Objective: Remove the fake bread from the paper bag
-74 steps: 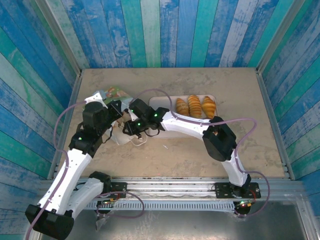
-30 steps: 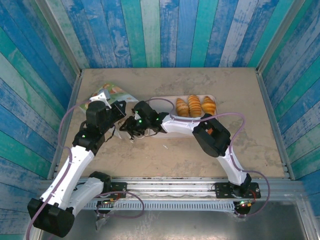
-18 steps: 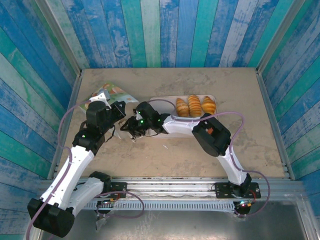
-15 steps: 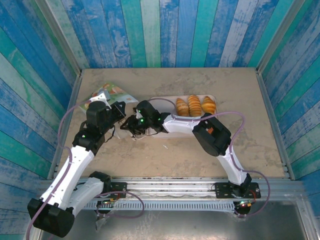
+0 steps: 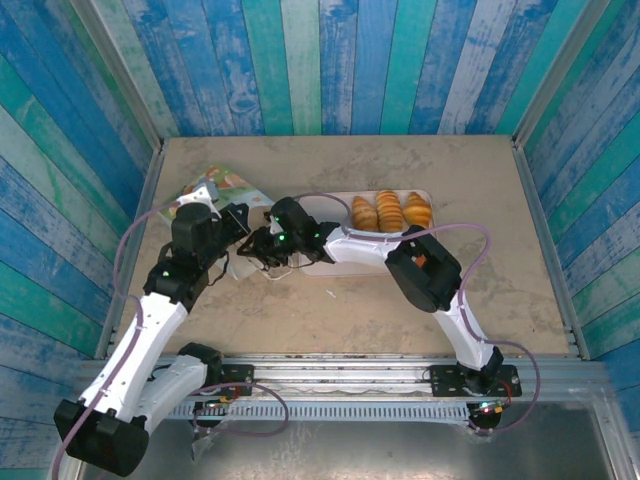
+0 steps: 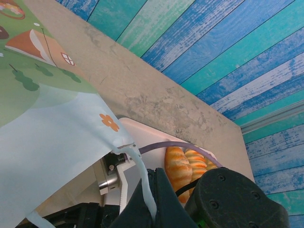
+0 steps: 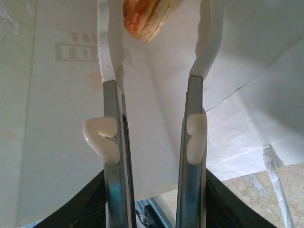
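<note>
From above, the left gripper (image 5: 238,224) holds up the mouth of the paper bag (image 5: 215,187) while the right gripper (image 5: 262,247) reaches inside. Three ridged rolls (image 5: 388,211) lie on the flat tray (image 5: 322,205). At the left wrist, that gripper is shut on the thin, floppy string handle (image 6: 142,173), and the bag is smooth printed paper. At the right wrist, the fingers (image 7: 107,47) stand apart around one shiny orange bread (image 7: 145,16). I think they should slide deeper, squeeze gently, then pull straight out without tearing the paper.
</note>
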Action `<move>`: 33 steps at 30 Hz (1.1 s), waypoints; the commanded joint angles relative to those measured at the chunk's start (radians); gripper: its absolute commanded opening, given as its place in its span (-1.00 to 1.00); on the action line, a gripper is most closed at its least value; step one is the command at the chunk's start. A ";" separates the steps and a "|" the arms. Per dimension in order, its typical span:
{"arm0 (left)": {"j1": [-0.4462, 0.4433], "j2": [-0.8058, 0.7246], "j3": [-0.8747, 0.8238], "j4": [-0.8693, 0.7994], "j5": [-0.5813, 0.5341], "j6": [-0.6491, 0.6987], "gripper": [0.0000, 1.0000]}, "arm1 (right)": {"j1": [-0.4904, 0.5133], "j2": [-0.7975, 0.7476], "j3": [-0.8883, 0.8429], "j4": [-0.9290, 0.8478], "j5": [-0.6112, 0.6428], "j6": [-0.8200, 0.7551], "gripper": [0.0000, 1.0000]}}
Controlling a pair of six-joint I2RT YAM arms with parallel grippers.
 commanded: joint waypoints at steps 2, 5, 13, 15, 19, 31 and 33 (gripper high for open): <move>0.000 -0.020 0.035 -0.008 -0.003 0.018 -1.00 | -0.001 0.030 0.052 0.074 -0.018 0.028 -0.09; 0.000 -0.017 0.033 -0.001 -0.004 0.016 -1.00 | 0.000 0.036 0.066 0.080 -0.018 0.042 -0.16; 0.000 -0.024 0.036 -0.013 -0.025 0.019 -1.00 | -0.001 0.007 0.030 0.081 -0.005 0.024 -0.53; 0.000 -0.028 0.038 -0.020 -0.037 0.021 -1.00 | 0.000 -0.021 0.016 0.052 0.007 -0.012 -0.58; 0.001 -0.031 0.048 -0.043 -0.070 0.031 -1.00 | 0.000 -0.096 -0.048 -0.022 0.028 -0.099 -0.62; 0.001 -0.021 0.046 -0.034 -0.077 0.030 -1.00 | 0.000 -0.290 -0.276 -0.137 0.035 -0.232 -0.61; 0.001 -0.023 0.045 -0.031 -0.074 0.029 -1.00 | 0.000 -0.302 -0.277 -0.164 0.032 -0.250 -0.60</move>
